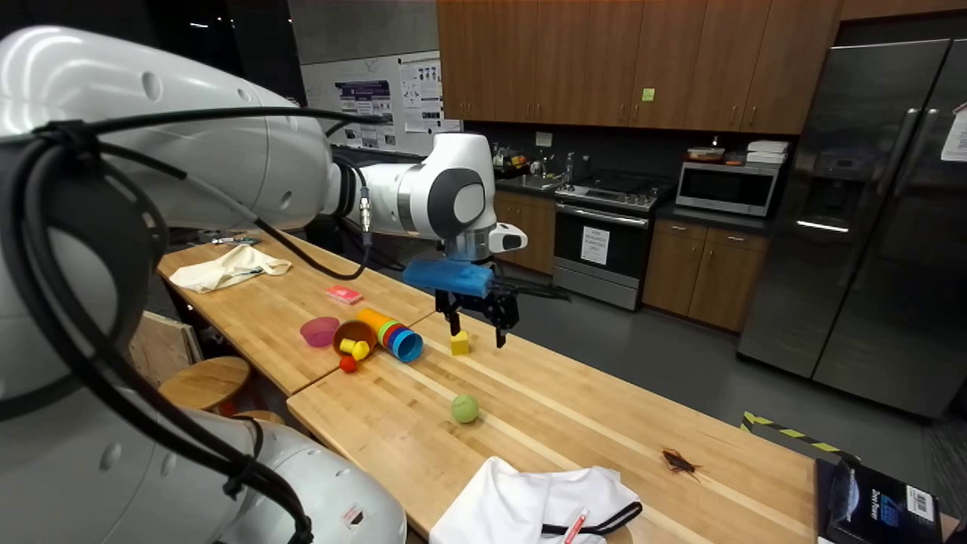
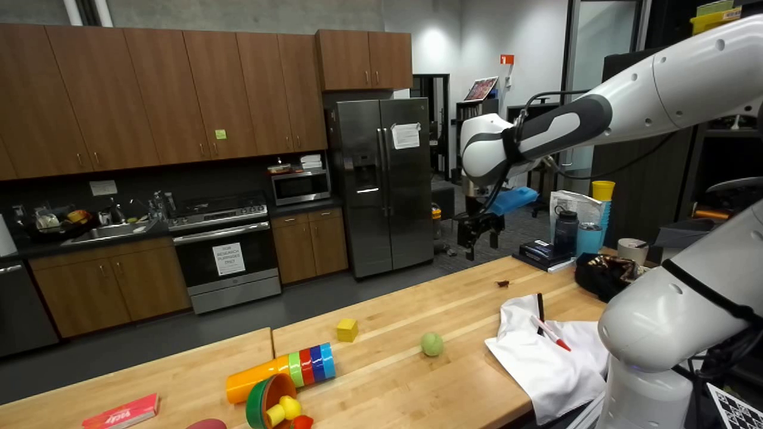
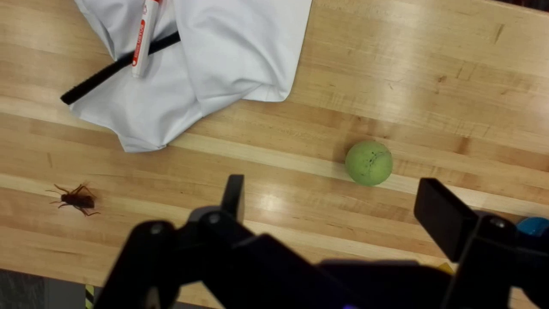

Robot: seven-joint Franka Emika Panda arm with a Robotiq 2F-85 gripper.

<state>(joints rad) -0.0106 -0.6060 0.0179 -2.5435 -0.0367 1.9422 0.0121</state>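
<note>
The pincer (image 3: 332, 189) hangs above the worktop (image 3: 429, 107), spread wide with nothing in its grip. The green ball (image 3: 369, 163) sits on the worktop between the white cloth (image 3: 240, 51) and the yellow block (image 2: 347, 329). Being round, the ball could roll away if brushed off-centre; the block, mostly hidden behind the pincer in the wrist view, could be bumped unseen.

Wrist view down onto the tabletop (image 3: 429, 86); both exterior views across, toward cabinets (image 1: 604, 64)
</note>
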